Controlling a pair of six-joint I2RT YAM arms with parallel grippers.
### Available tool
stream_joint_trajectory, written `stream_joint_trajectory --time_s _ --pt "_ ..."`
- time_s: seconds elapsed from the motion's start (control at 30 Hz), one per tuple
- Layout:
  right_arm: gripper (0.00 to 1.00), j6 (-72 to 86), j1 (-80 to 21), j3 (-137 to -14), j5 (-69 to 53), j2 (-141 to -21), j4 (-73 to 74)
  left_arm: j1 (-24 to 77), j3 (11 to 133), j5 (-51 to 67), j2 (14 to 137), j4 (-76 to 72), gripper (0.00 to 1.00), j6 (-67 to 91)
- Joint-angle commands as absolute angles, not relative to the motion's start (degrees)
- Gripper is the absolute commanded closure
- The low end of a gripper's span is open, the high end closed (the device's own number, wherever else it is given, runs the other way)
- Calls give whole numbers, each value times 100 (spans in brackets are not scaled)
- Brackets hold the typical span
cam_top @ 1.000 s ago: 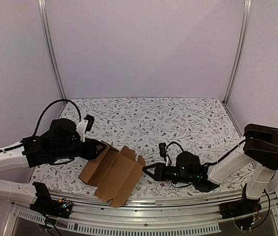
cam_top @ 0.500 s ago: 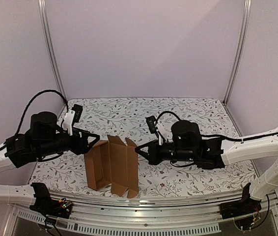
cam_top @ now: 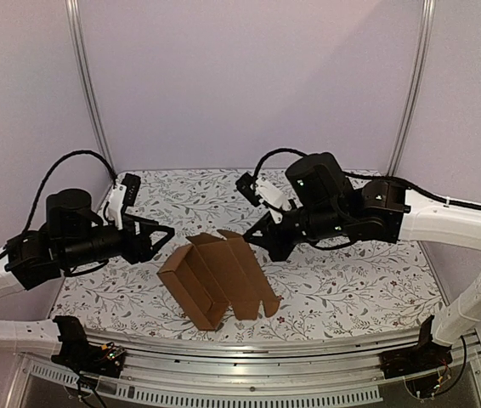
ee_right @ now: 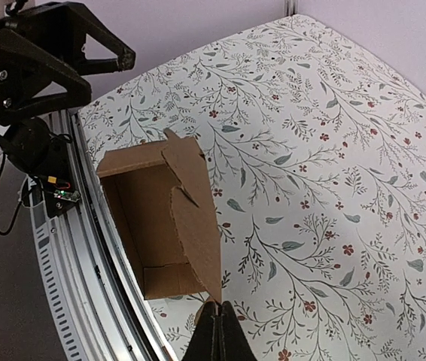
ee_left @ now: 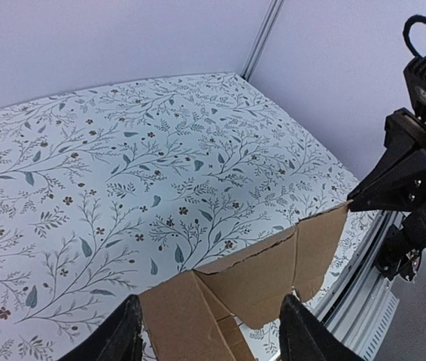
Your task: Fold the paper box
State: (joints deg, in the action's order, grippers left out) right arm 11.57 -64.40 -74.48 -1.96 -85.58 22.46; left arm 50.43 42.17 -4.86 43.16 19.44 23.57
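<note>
Moved: paper box point(cam_top: 215, 279) swings round, right end effector point(cam_top: 251, 239) lifts higher | box half open on bench point(cam_top: 351, 280), front middle | right clenched on flap corner, left end effector point(cam_top: 166, 237) released beside box | step: raising walls | next: likely left presses side wall in
</note>
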Motion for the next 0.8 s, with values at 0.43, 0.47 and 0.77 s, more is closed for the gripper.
stream_joint_trajectory --time_s 0.43,0.47,0.77 --pt "100 -1103 -6411 -9526 262 -9532 5053 4992 3349 -44 4866 1018 41 3139" --pt "100 -1019 -6420 -9527 237 -9575 5004 4992 3282 -44 4856 1003 41 3206" --pt "100 -733 -6509 -9430 67 -9820 4479 5001 3013 346 4834 934 44 3542"
